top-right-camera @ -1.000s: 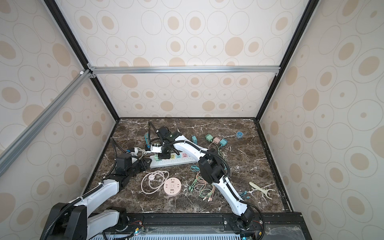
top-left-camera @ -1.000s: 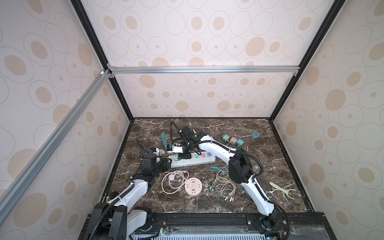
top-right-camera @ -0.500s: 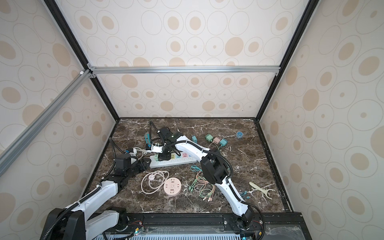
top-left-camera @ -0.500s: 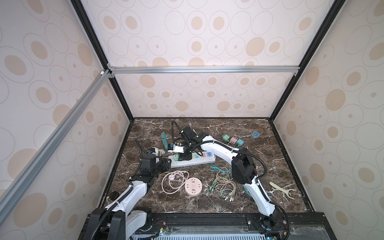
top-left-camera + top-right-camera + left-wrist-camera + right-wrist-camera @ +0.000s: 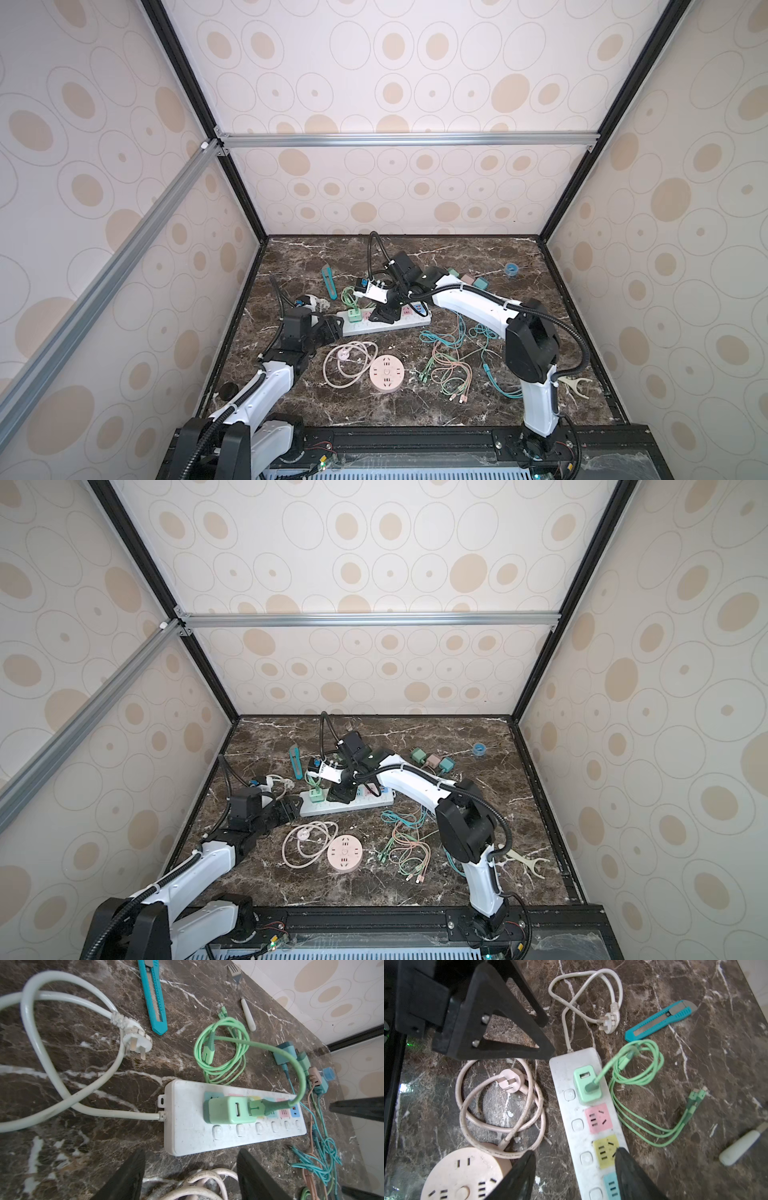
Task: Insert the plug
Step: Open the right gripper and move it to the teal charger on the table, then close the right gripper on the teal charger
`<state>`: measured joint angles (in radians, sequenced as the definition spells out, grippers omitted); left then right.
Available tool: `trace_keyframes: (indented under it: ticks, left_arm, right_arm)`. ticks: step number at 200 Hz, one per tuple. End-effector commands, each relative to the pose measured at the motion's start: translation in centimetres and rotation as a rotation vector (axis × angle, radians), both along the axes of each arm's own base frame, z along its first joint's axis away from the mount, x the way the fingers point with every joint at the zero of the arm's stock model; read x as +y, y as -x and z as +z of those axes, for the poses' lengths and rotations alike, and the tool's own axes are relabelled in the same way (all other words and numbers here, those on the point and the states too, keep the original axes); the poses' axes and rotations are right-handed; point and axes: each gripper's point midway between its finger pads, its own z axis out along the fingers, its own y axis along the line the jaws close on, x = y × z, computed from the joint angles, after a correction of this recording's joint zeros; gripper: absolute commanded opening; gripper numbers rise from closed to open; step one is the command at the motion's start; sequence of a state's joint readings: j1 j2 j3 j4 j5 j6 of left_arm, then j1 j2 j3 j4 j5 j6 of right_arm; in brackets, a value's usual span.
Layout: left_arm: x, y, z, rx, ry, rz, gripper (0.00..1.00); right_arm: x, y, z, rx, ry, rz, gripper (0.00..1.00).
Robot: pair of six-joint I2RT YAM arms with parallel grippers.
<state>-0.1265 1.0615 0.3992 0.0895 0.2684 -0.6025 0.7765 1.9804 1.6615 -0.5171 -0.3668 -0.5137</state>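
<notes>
Left jaws stand released at the end of the strip, holding nothing. The plug sits in its first socket, seemingly fully seated. Right jaws hang open and empty above. Insertion looks done; next, both arms should back away cleanly.

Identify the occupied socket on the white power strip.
The end socket nearest the white cord: a green charger fills it; the pink socket and yellow socket show bare slots.
</notes>
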Motion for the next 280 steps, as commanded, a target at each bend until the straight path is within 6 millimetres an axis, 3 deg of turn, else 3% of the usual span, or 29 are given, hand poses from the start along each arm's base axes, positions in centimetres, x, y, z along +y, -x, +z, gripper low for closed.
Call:
trace_keyframes:
  ticks: [1, 35, 68, 99, 141, 201, 280]
  left_arm:
    - [0.1, -1.1, 3.3, -0.09, -0.016, -0.017, 0.75]
    - [0.1, -1.0, 4.7, -0.116, -0.029, -0.028, 0.8]
    - [0.1, -1.3, 5.5, -0.123, -0.037, -0.029, 0.82]
    - [0.1, -1.5, 6.3, -0.136, -0.037, -0.028, 0.83]
    - [-0.4, -1.0, 7.3, -0.16, -0.018, -0.06, 0.83]
    - [-1.0, -0.2, 8.6, -0.187, -0.023, -0.106, 0.83]
    - [-1.4, 0.7, 10.1, -0.224, -0.024, -0.149, 0.83]
  right_arm:
    - [-1.4, -0.4, 2.2, 0.021, -0.075, -0.1, 0.64]
    - [-4.8, -1.2, 3.5, -0.003, -0.111, -0.254, 0.64]
    - [-8.9, -4.8, 3.9, -0.057, -0.142, -0.5, 0.64]
    - [-12.2, -8.6, 2.9, -0.124, -0.104, -0.715, 0.64]
    - [-14.5, -12.6, 1.0, -0.13, -0.089, -0.907, 0.62]
    - [-15.3, -17.1, -2.0, -0.075, -0.076, -1.026, 0.59]
    - [-14.4, -18.5, -5.7, 0.012, -0.04, -1.037, 0.55]
